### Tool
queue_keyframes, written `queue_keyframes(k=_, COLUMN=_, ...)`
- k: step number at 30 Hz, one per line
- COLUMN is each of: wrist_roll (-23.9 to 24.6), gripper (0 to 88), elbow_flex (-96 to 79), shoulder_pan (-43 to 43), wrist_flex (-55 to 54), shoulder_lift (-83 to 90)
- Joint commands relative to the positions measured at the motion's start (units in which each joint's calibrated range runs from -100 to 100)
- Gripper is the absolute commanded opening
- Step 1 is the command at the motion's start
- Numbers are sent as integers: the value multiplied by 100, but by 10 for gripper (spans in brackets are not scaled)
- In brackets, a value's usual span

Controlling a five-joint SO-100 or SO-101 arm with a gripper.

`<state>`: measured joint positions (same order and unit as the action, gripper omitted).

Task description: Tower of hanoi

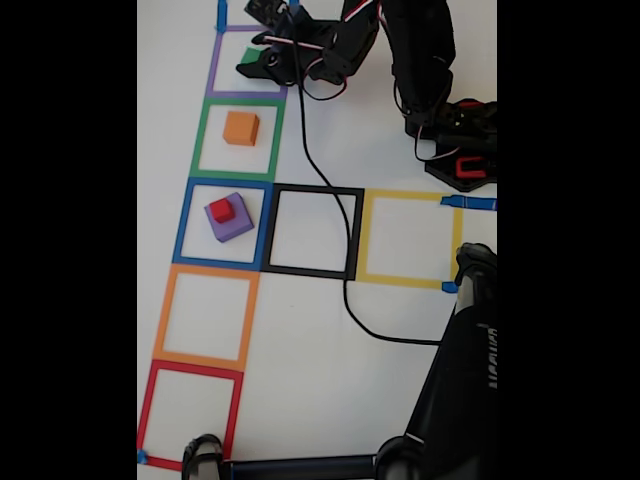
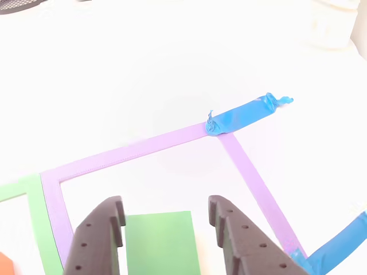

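In the fixed view the green cube (image 1: pixel 248 55) sits inside the purple tape square (image 1: pixel 213 75) at the top. My gripper (image 1: pixel 262 62) hovers right over it. In the other view the gripper (image 2: pixel 166 201) is open. Its dark fingers (image 2: pixel 97 240) stand on either side of the green cube (image 2: pixel 160 243), with a small gap on the right. The orange cube (image 1: pixel 241 128) rests in the green tape square. The purple cube (image 1: pixel 230 219) sits in the blue tape square with the red cube (image 1: pixel 221 209) on top of it.
Black (image 1: pixel 312 232), yellow (image 1: pixel 408 240), orange (image 1: pixel 205 315) and red (image 1: pixel 190 415) tape squares hold nothing. A black cable (image 1: pixel 345 290) runs across the table. The arm's base (image 1: pixel 460 150) stands at the right, and a black stand (image 1: pixel 460 380) fills the lower right.
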<state>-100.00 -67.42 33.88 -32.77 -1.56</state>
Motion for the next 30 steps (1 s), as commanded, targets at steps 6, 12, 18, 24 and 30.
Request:
queue_keyframes(k=6, wrist_roll=0, gripper=9, elbow_flex=687, shoulder_pan=-3, wrist_flex=4564, shoulder_lift=3390)
queue_keyframes(k=12, wrist_roll=0, gripper=8, elbow_flex=1251, shoulder_pan=-166, wrist_flex=7350, shoulder_lift=4956)
queue_keyframes(k=18, wrist_roll=0, gripper=8, elbow_flex=2869, shoulder_pan=-962, wrist_flex=9609, shoulder_lift=5651)
queue_keyframes(k=24, wrist_roll=0, gripper=8, elbow_flex=4696, shoulder_pan=-1959, wrist_flex=11317, shoulder_lift=5756)
queue_keyframes(k=30, wrist_roll=0, gripper=8, elbow_flex=5878, shoulder_pan=-3014, wrist_flex=12265, shoulder_lift=5788)
